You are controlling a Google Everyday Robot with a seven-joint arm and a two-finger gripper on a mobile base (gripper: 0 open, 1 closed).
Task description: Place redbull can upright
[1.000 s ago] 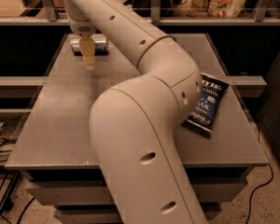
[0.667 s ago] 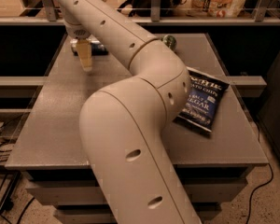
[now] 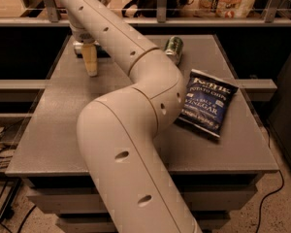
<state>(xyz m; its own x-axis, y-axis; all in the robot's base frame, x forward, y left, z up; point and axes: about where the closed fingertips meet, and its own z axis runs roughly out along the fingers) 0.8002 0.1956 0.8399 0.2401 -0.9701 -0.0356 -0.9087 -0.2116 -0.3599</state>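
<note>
The redbull can lies on its side at the far left of the grey table. Only its silver end shows to the left of the gripper; the rest is hidden behind the gripper and the arm. My gripper points down at the table directly in front of the can, touching it or very close to it. My beige arm sweeps from the lower middle of the view up to the far left.
A green can lies on its side at the far middle of the table. A blue potato chips bag lies flat on the right. A shelf rail with bags runs behind the table.
My arm has swung to the left, uncovering the green can. The gripper stays at the redbull can, which still lies on its side.
</note>
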